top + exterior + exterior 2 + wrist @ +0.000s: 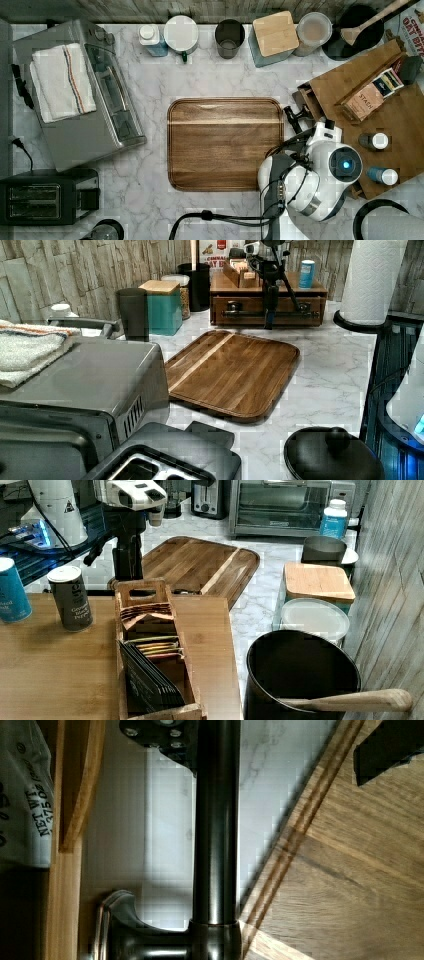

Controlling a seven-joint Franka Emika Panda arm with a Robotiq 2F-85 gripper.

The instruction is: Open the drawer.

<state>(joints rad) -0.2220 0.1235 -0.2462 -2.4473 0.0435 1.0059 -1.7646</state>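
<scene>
The drawer (245,304) sits in a low wooden cabinet (400,107) at the tabletop (225,75) edge on the top view's right. Its front faces the cutting board (225,145) in the middle of the tabletop. In the left view the front looks flush with the cabinet, so I judge the drawer not yet opened.

The black bar handle (216,820) runs level across the front, at a slant to that tabletop edge. The pincer (270,747) hangs straight down over it, roughly at mid-length of the bar as the left view shows it. In the wrist view its fingers (165,737) stand apart, one on the drawer side close against the bar and the other out over the cutting board. They straddle the handle and are not yet clamped on it.

The coming move probably turns on this: the bar's long axis lies across the gap between the fingers, and the drawer has to travel away from the cabinet, toward the cutting board.

In the wrist view the bar hides the end of the drawer-side finger, so how far below the bar it reaches is unclear. In the right view the cabinet top hides the drawer front. In the top view the arm (320,170) covers part of it.
</scene>
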